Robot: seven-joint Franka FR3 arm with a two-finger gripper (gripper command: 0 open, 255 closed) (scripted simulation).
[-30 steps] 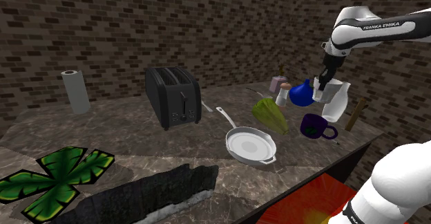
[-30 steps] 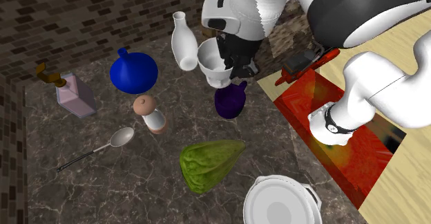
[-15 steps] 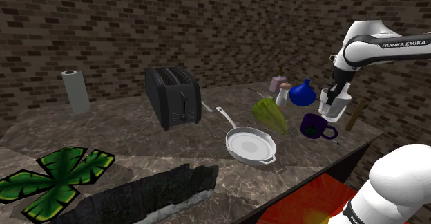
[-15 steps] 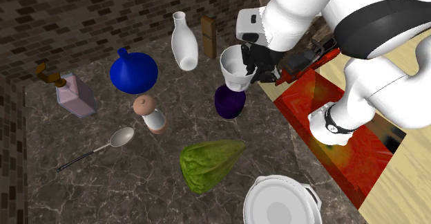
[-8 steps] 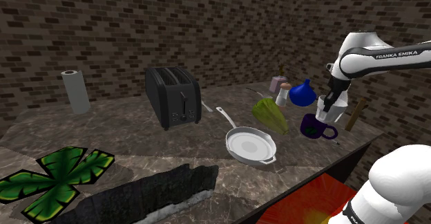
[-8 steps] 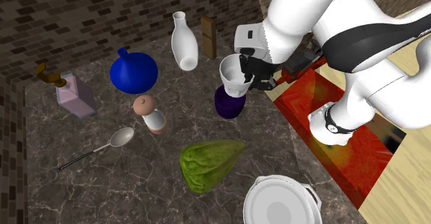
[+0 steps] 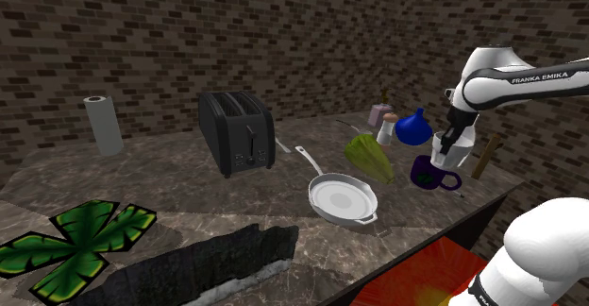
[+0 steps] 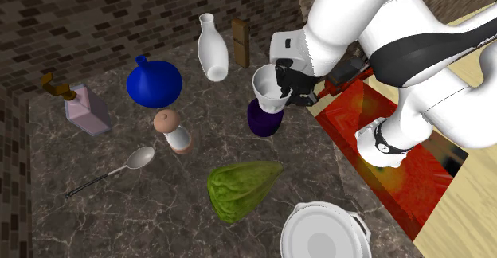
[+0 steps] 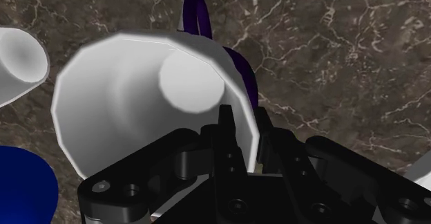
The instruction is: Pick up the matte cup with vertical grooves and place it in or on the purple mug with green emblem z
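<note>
Black gripper (image 8: pixel 285 87) pinches the rim of the white cup (image 8: pixel 267 87), right of centre in the second exterior view, its base at the mouth of the purple mug (image 8: pixel 263 121). White bottle (image 8: pixel 212 49) and blue vase (image 8: pixel 154 83) stand near, upper left; green lettuce (image 8: pixel 244 189) lies lower, well apart

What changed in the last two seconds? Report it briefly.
The gripper, still shut on the white cup, carried it toward the second exterior view's right and lowered it to the mouth of the purple mug. The blue vase, white bottle, lettuce and pan stayed put.
</note>
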